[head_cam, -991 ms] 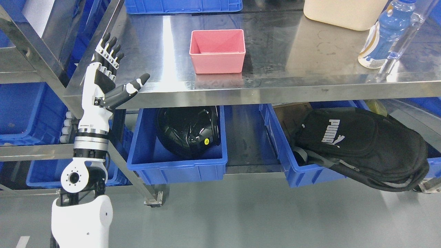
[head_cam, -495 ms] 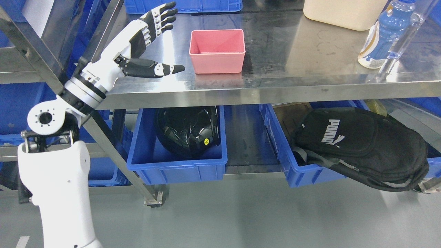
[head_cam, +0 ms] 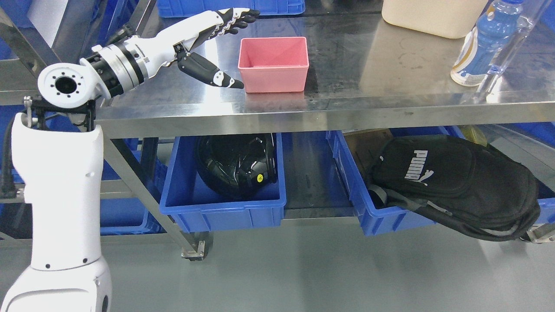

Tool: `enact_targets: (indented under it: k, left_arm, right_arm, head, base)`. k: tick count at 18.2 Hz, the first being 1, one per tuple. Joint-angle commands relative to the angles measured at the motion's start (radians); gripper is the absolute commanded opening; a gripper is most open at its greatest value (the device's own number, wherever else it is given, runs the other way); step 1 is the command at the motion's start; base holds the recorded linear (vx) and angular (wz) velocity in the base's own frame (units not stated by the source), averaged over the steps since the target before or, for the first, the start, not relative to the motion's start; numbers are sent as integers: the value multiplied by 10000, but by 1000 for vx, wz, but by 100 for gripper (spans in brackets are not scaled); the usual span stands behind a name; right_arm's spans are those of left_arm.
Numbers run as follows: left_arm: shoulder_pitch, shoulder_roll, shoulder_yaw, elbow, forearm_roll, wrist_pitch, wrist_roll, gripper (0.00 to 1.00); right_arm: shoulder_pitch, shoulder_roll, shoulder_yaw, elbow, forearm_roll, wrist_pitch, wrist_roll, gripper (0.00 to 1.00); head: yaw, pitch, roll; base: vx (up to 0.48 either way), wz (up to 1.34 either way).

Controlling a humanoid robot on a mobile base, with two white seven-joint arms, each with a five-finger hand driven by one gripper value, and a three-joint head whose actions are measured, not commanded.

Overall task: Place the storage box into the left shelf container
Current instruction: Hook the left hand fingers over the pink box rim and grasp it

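I am reaching my left hand (head_cam: 217, 41) across the steel worktop (head_cam: 368, 91) in the upper part of the frame, fingers (head_cam: 238, 17) spread and holding nothing. They are stretching past the far left corner of the pink storage box (head_cam: 274, 64) while my thumb (head_cam: 212, 74) is pointing at its near left corner, so the box's left wall is sitting just beside my open palm. I am judging that this spread is meant to bracket the box for a grasp from the side; whether the thumb tip is already touching the wall I cannot tell from this angle.

The box is standing upright and empty near the front edge of the worktop, well apart from the cream container (head_cam: 433, 15) and the clear bottle (head_cam: 481, 43) at the upper right. Below the worktop, on the lower shelf, the left blue bin (head_cam: 225, 212) is already holding a black helmet (head_cam: 236, 167); that bin is probably where the box is going. The right blue bin (head_cam: 381, 216) is overflowing with a black bag (head_cam: 459, 186).

The steel is shining and looking slick, so the box may be sliding if I nudge it. More blue bins are filling the racks at the far left, over a grey floor (head_cam: 303, 268).
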Motion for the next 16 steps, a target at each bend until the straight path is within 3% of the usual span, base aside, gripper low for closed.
enact_targets:
  k: [1,4,11,16]
  left_arm:
    - [-806,-562,-1872,2285,-1038,-68,-81,98]
    - [-1159,-1071,-2178,2853,-1145,-84,-65,97]
    - [-1221,-1071,-2195,3651,-2156,-84,-96,95]
    - [-1221,-1102,-2180,4065,-2204,-84,-96,85]
  right_arm:
    - [92,-175,-46,-175,15,-8,8,100]
    - [92,-175,-46,-175,15,-8,8,100]
    - [92,-175,-46,-175,15,-8,8,100]
    - [92,-175,-46,-175,15,-8,8,100]
  head:
    - [0,0,0]
    - [0,0,0]
    - [0,0,0]
    - [0,0,0]
  base:
    - [0,0]
    - [0,0]
    - [0,0]
    - [0,0]
